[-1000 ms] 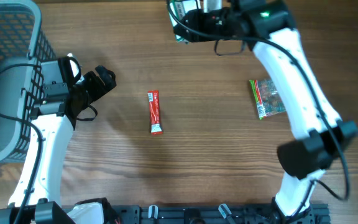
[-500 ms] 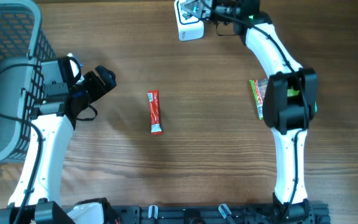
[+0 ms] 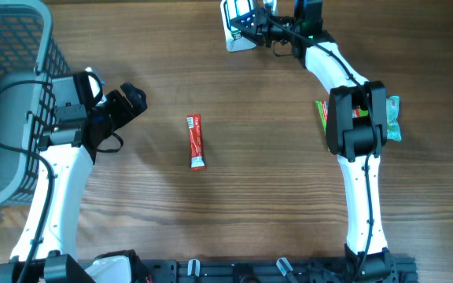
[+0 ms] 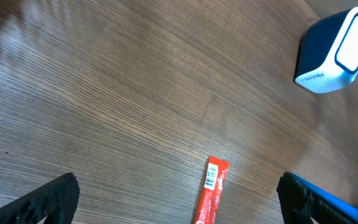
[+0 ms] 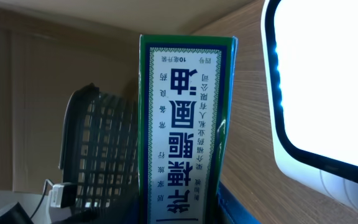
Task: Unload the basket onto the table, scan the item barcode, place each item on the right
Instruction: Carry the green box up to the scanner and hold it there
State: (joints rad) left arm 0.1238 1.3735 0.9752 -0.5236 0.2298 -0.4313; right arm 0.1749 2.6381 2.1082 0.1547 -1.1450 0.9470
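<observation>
The box (image 5: 188, 124) is clamped in the right gripper (image 3: 259, 25) at the far edge of the table, its long axis running out along the fingers. The scanner (image 5: 316, 93) sits just beside it, to the right in the wrist view. The printed face seems turned away from the lit window, so a twist toward it is probably needed. The left gripper (image 3: 132, 101), spread wide and empty, is well apart.

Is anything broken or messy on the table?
No, nothing stands out. The red sachet lies flat mid-table, a green packet sits partly under the right arm, and the box is held beside the scanner. Nothing looks spilled or torn.
</observation>
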